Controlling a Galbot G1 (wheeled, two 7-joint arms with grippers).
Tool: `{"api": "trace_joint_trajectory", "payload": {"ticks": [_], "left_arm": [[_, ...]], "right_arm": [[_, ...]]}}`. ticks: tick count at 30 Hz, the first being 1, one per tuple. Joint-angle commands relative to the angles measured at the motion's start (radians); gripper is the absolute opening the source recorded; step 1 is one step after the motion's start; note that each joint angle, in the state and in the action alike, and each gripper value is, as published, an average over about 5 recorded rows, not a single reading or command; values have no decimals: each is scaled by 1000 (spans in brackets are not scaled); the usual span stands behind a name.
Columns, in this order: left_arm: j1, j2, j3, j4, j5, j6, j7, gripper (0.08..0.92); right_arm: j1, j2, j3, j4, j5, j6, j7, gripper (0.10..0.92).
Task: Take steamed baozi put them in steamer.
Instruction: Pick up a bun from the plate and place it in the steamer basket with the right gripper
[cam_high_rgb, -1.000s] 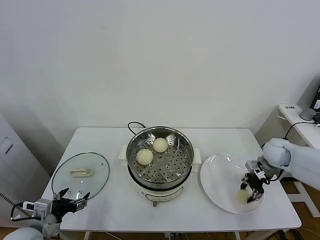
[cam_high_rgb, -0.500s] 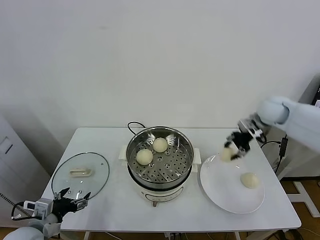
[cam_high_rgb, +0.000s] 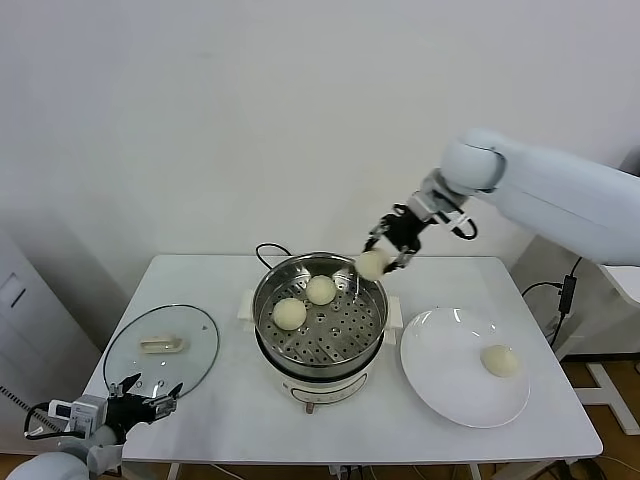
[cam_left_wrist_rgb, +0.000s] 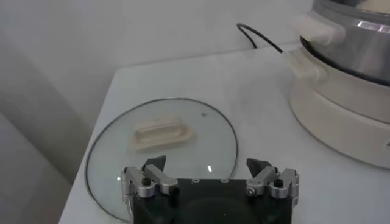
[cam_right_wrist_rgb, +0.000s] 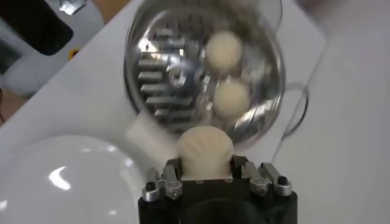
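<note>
My right gripper (cam_high_rgb: 383, 256) is shut on a cream-white baozi (cam_high_rgb: 371, 265) and holds it in the air above the far right rim of the steamer (cam_high_rgb: 372, 335). The held baozi (cam_right_wrist_rgb: 204, 152) fills the jaws in the right wrist view. Two baozi (cam_high_rgb: 320, 289) (cam_high_rgb: 289, 313) lie on the steamer's perforated tray; they also show in the right wrist view (cam_right_wrist_rgb: 223, 52) (cam_right_wrist_rgb: 232, 96). One more baozi (cam_high_rgb: 499, 360) lies on the white plate (cam_high_rgb: 440, 375) at the right. My left gripper (cam_high_rgb: 148, 402) is open and empty, parked at the table's front left corner near the glass lid (cam_high_rgb: 190, 340).
The glass lid (cam_left_wrist_rgb: 213, 137) with its white handle (cam_left_wrist_rgb: 159, 134) lies flat left of the steamer. The steamer's black cord (cam_high_rgb: 267, 252) loops behind it. The white base (cam_left_wrist_rgb: 341, 122) stands close to the lid. A wall is behind the table.
My right gripper lifted one baozi off the plate and carried it left and up, from the plate to above the steamer's far right rim. The left arm has not moved.
</note>
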Motion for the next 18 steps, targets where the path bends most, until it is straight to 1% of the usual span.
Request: {"api": "trace_joint_trajectory", "payload": {"ticks": [1, 8, 18], "left_arm": [[-1, 0, 0, 1, 0, 0, 1, 823], [3, -1, -3, 1, 0, -4, 2, 823], [10, -3, -5, 0, 0, -7, 3, 823]], "right_arm": [[-31, 174, 27, 17, -104, 231, 2, 503], [-84, 194, 4, 79, -189, 335, -5, 505], [-152, 186, 15, 137, -330, 416, -11, 509]]}}
